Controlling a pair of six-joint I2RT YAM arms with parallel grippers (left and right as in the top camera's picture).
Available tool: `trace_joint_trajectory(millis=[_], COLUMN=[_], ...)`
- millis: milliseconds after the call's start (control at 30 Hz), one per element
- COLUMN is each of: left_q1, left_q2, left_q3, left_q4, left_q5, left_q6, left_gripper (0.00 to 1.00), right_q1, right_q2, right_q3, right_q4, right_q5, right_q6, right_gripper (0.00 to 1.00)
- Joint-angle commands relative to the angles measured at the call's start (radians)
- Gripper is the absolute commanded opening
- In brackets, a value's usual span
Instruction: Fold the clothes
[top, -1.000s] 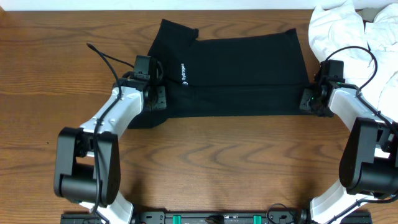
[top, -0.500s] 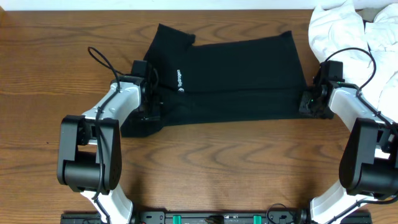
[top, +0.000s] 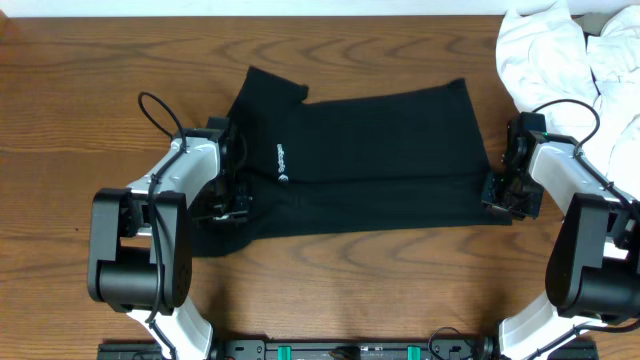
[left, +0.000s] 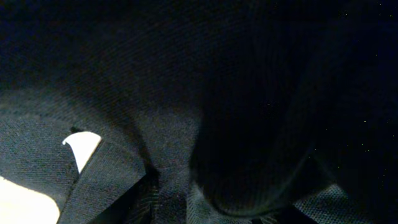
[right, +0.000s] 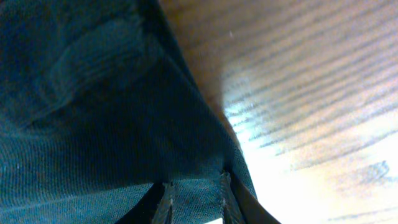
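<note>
The clothes (top: 370, 160), a black garment with a small white logo (top: 281, 163), lie spread across the middle of the wooden table (top: 350, 280). My left gripper (top: 232, 205) is at the garment's front left corner, part open on the fabric. In the left wrist view dark cloth (left: 186, 93) fills the frame, with a small white tag (left: 82, 148) at the lower left; the fingers are barely visible. My right gripper (top: 500, 195) holds the front right corner. In the right wrist view, fabric (right: 93, 112) is pinched between the fingers of the right gripper (right: 194, 190).
A heap of white garments (top: 550, 50) lies at the back right corner, just behind the right arm. Bare wood (right: 311, 93) shows beside the garment's right edge. The arm bases stand at the table's front edge.
Both grippers have pulled toward the front of the table, dragging the garment's front edge with them. The right jaws have narrowed a little on the cloth.
</note>
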Motion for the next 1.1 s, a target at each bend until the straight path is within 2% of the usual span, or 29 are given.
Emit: trace_joint_trajectory(millis=[0, 500, 667, 833, 900, 967, 1000, 1067], left_q1=[0.009, 0.009, 0.009, 0.009, 0.009, 0.009, 0.009, 0.009], left_q2=[0.066, 0.003, -0.103, -0.288, -0.385, -0.476, -0.52, -0.61], left_q3=[-0.103, -0.117, -0.09, -0.067, -0.064, -0.064, -0.064, -0.064], left_q4=[-0.018, 0.013, 0.001, -0.016, -0.016, -0.012, -0.008, 0.008], left_q5=[-0.042, -0.043, -0.042, -0.039, -0.038, -0.038, -0.038, -0.032], left_q6=[-0.003, -0.009, -0.009, -0.008, -0.008, -0.008, -0.008, -0.008], left_gripper=[0.46, 0.47, 0.47, 0.48, 0.52, 0.64, 0.67, 0.75], right_q1=[-0.002, -0.004, -0.003, -0.003, -0.003, -0.003, -0.003, -0.003], right_q2=[0.03, 0.027, -0.032, -0.191, -0.275, -0.347, -0.381, -0.451], right_q3=[-0.068, -0.101, -0.048, 0.048, 0.089, 0.113, 0.119, 0.125], right_q4=[-0.016, 0.002, -0.011, -0.056, -0.074, -0.078, -0.076, -0.068], right_q5=[0.047, 0.038, 0.001, -0.013, -0.013, -0.014, -0.013, -0.013], right_q6=[0.047, 0.056, 0.049, 0.025, 0.008, 0.008, 0.008, 0.007], right_gripper=[0.24, 0.24, 0.24, 0.26, 0.32, 0.48, 0.57, 0.63])
